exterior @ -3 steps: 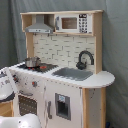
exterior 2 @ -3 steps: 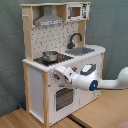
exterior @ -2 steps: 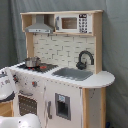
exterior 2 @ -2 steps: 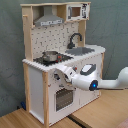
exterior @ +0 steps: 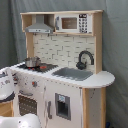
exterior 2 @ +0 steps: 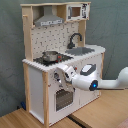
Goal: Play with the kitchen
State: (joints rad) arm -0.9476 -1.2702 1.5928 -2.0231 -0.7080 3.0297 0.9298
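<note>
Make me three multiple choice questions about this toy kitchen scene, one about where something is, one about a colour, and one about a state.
1. Where does the small silver pot stand?
A. on the black stove
B. in the grey sink
C. on top of the microwave

2. What colour is the curved faucet behind the grey sink?
A. white
B. black
C. red

3. How is the oven door with the dark window on the white and light-wood toy kitchen?
A. hanging fully open
B. removed
C. closed

Answers:
1. A, the pot sits on the black stove in both exterior views.
2. B, the faucet shows black against the white tiled back wall.
3. C, the door lies flush with the kitchen front while the white robot arm's gripper is close to that front.
</note>
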